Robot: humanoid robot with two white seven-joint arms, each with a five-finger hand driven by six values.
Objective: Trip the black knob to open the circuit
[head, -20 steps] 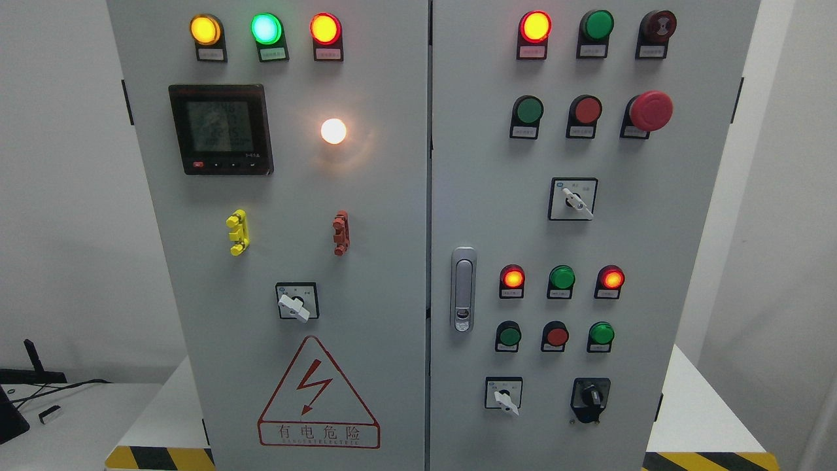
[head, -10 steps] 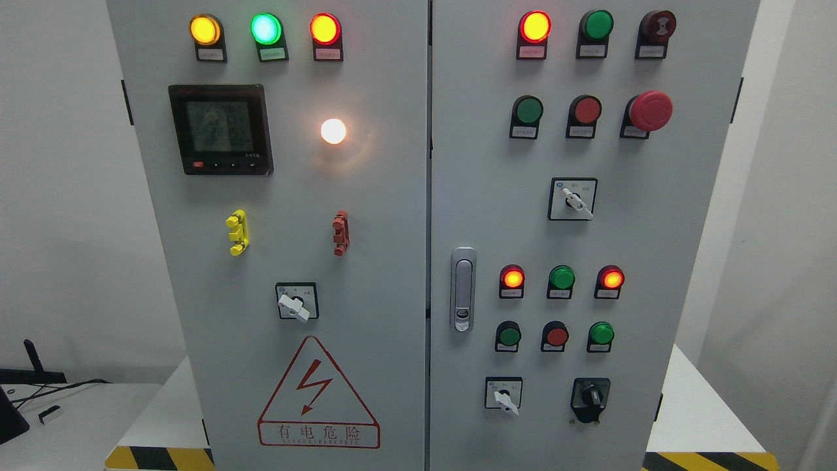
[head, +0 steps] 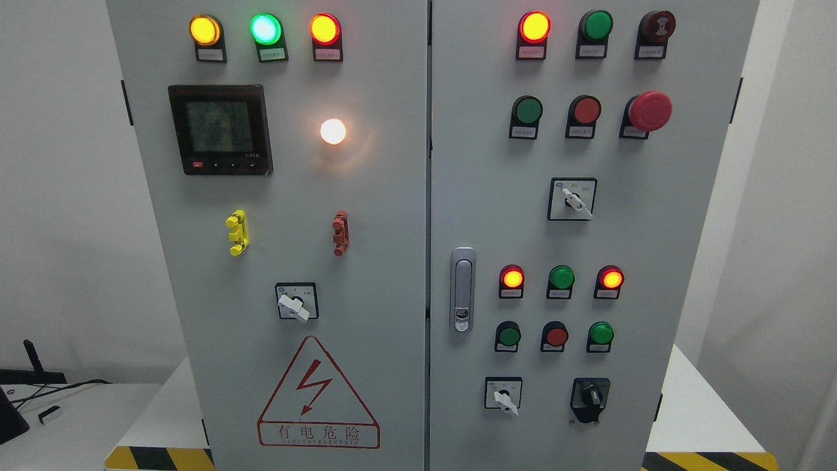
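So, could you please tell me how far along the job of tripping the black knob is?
Nothing looks done yet. The black knob at the lower right of the right cabinet door is untouched, and the red lights above it are lit. Nothing is in hand: neither robot hand is in view. Still left: reaching in, gripping the knob and turning it.

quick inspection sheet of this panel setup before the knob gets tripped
surface: grey two-door cabinet, both doors shut, silver door latch on the right door
job's things: black knob at the right door's lower right, untouched, pointer near upright
clutter: nothing seen on the panel; small black object on the left table
robot hand: none in view, left or right
cables: black cable across the left table
surroundings: white walls, white table behind the cabinet, yellow-black hazard stripes at the bottom, high-voltage warning triangle on the left door, red mushroom button upper right
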